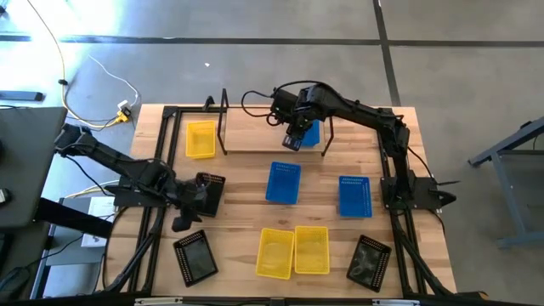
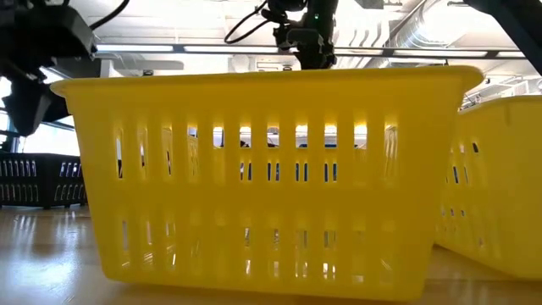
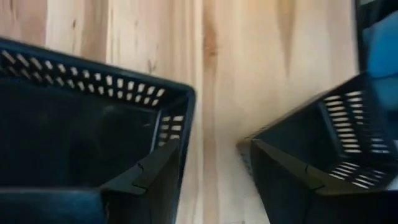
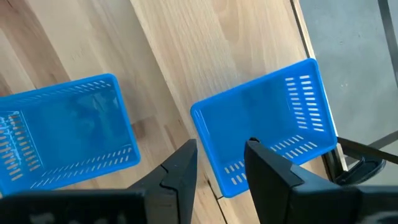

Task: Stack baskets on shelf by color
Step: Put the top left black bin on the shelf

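Note:
The shelf (image 1: pixel 255 144) stands at the table's far middle, and a blue basket (image 4: pixel 267 115) rests on its board. My right gripper (image 4: pixel 221 146) hangs open just above that basket's near corner. Two more blue baskets (image 1: pixel 284 182) (image 1: pixel 354 195) lie on the table's middle. A yellow basket (image 1: pixel 201 138) sits left of the shelf, and two yellow baskets (image 1: pixel 276 252) (image 1: pixel 311 250) stand side by side near the front. My left gripper (image 3: pixel 210 143) is open and tipped down over bare wood between two black baskets (image 3: pixel 81 124) (image 3: pixel 342 137), beside one of them (image 1: pixel 212 182).
A third black basket (image 1: pixel 370 261) lies at the front right. The black tabletop frame (image 1: pixel 161 170) runs along both sides of the table. In the low view the front yellow basket (image 2: pixel 271 178) fills most of the picture and hides the table behind it.

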You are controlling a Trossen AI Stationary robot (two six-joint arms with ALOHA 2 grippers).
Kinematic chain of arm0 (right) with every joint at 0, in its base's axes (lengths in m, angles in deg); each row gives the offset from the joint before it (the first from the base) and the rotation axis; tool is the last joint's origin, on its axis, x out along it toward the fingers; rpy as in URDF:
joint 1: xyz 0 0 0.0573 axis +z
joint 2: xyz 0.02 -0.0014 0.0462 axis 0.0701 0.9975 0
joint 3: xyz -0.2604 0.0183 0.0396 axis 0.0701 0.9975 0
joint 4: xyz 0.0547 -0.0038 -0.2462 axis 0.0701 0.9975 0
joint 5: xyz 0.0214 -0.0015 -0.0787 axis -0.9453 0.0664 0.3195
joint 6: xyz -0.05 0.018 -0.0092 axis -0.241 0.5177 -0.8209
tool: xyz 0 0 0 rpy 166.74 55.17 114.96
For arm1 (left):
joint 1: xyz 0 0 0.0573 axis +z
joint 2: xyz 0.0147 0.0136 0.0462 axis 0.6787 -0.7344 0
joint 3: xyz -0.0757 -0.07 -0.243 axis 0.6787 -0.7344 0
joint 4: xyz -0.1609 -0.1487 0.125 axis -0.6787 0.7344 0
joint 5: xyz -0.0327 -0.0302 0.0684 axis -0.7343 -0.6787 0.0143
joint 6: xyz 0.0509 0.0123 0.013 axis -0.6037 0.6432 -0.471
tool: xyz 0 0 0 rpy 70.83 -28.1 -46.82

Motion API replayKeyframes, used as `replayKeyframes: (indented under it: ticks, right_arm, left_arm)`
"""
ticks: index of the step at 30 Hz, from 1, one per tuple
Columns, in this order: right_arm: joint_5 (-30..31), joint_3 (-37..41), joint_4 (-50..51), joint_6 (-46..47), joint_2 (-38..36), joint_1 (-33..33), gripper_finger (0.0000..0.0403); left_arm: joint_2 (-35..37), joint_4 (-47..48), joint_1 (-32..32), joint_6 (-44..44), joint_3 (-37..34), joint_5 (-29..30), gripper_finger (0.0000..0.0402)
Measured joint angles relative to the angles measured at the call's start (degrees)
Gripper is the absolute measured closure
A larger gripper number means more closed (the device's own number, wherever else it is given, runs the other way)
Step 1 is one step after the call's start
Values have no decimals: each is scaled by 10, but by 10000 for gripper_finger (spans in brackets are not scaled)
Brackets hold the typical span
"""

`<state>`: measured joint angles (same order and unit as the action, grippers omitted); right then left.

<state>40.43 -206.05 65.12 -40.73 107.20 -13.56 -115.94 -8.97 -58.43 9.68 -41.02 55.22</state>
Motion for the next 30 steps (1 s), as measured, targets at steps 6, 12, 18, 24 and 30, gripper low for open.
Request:
replayKeyframes:
  ticks: [6, 12, 18, 24, 30]
  right_arm:
    - [0, 0, 0, 6, 0, 0, 284]
    - [0, 0, 0, 6, 0, 0, 284]
    - [0, 0, 0, 6, 0, 0, 284]
    - [0, 0, 0, 6, 0, 0, 284]
    - [0, 0, 0, 6, 0, 0, 284]
  left_arm:
    - [-45, 0, -17, 32, 0, 27, 218]
    - [-88, 11, -29, 61, 0, 54, 218]
    - [-127, 17, -33, 79, 0, 72, 243]
    - [-143, 14, -33, 85, 0, 69, 331]
    - [-136, 12, -33, 69, 34, 74, 392]
